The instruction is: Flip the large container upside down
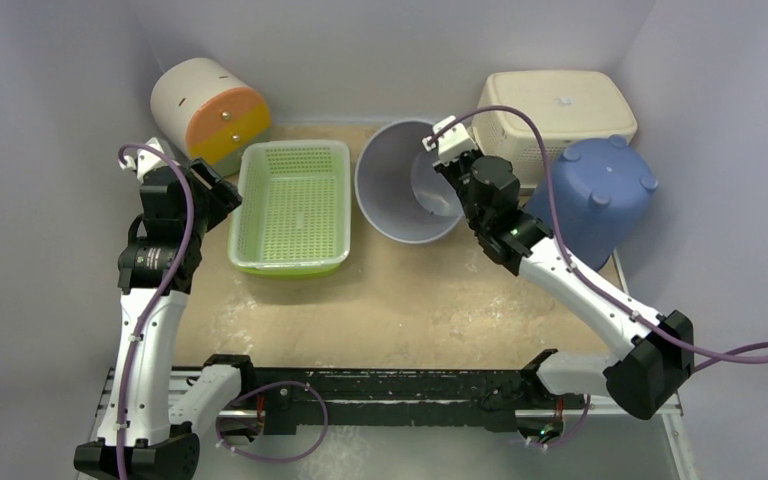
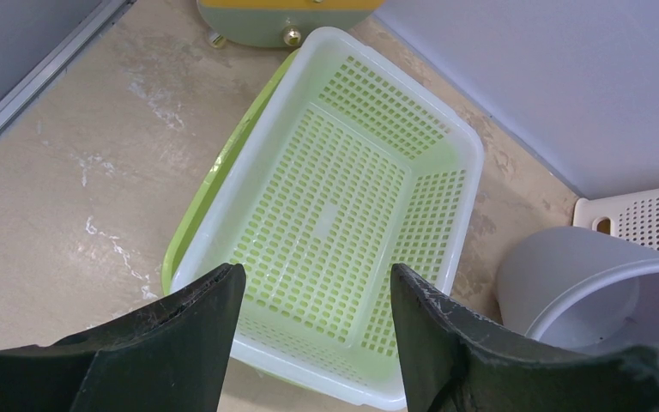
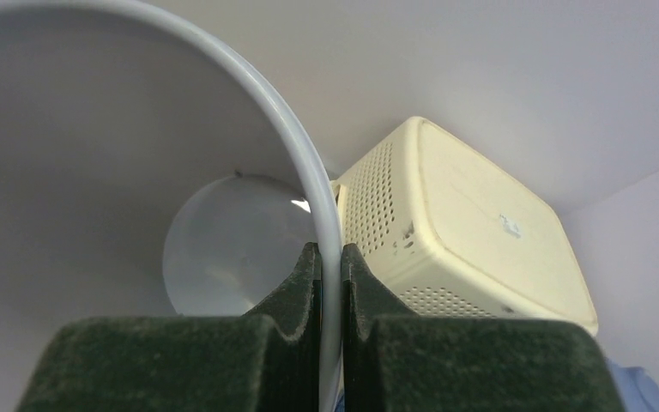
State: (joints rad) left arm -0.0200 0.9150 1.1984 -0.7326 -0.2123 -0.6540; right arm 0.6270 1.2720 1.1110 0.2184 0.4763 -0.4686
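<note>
The large container is a grey round bucket (image 1: 400, 185), mouth up and somewhat tilted, at the back middle of the table. Its hollow inside (image 3: 94, 172) fills the left of the right wrist view. My right gripper (image 1: 458, 192) is shut on its right rim, one finger inside the wall and one outside (image 3: 330, 251). My left gripper (image 1: 222, 195) hangs open and holds nothing, high above the table, just left of a green perforated basket (image 2: 343, 206). The bucket's side (image 2: 583, 283) shows at the right of the left wrist view.
The green basket (image 1: 290, 205) lies left of the bucket. A cream perforated box (image 1: 555, 110) and a blue tub (image 1: 595, 195), both bottom up, stand close on the right. A white, orange and yellow drum (image 1: 208, 108) lies at the back left. Walls enclose three sides.
</note>
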